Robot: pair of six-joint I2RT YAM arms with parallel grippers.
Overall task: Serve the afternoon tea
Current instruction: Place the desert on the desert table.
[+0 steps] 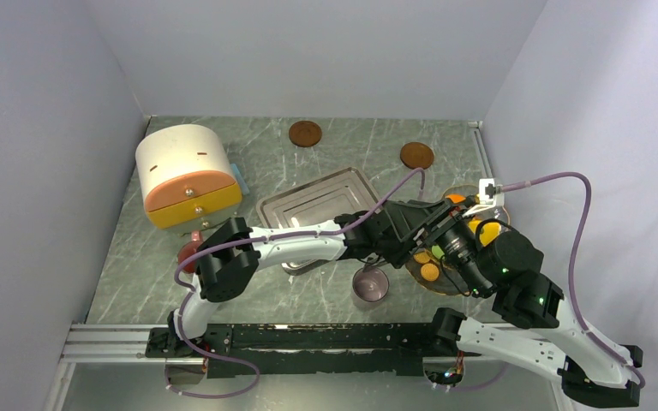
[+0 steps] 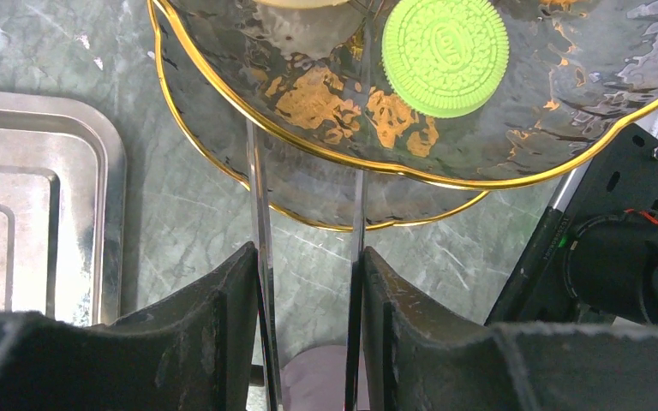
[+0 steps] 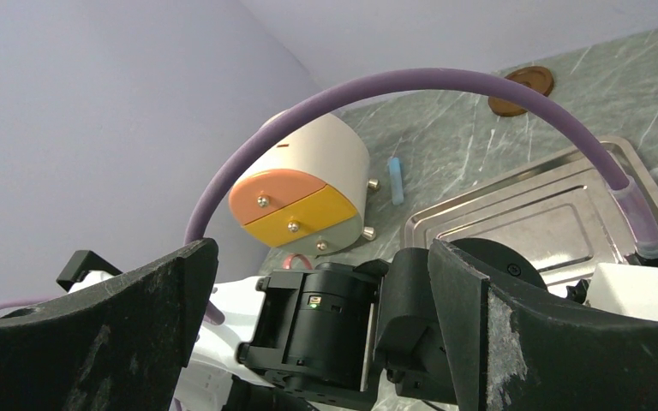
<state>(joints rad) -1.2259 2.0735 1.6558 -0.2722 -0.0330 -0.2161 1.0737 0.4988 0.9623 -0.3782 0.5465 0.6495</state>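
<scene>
Afternoon tea, part-served: on the green stone table [image 1: 137, 274] the steel tray [image 1: 313, 205] is seen bare. The gold-rimmed glass plate [image 2: 565, 86] at the right has been loaded with several small round treats — a green one [image 2: 445, 56] and an orange one [image 1: 429, 271] among them, with a cream one [image 2: 302, 2] only just caught at the frame's edge. The mug [image 1: 369, 287] is left standing on the table in front of the tray, near the arms' bases, and nothing has been set on the two brown coasters [image 1: 305, 133] at the back. Placing the mug, along with any last treats, is judged to be what remains.

A pair of slim tongs [image 2: 260, 205] is clamped in the left gripper [image 2: 308, 253], the tips stretched over the plate toward the cream treat; whether anything is pinched cannot be told. The right gripper [image 3: 321, 248] is held spread wide and empty, close by the left wrist.

An embossed pattern with an oval mark is carried by the green treat, but its lettering cannot be read — no other writing or brand is shown.
</scene>
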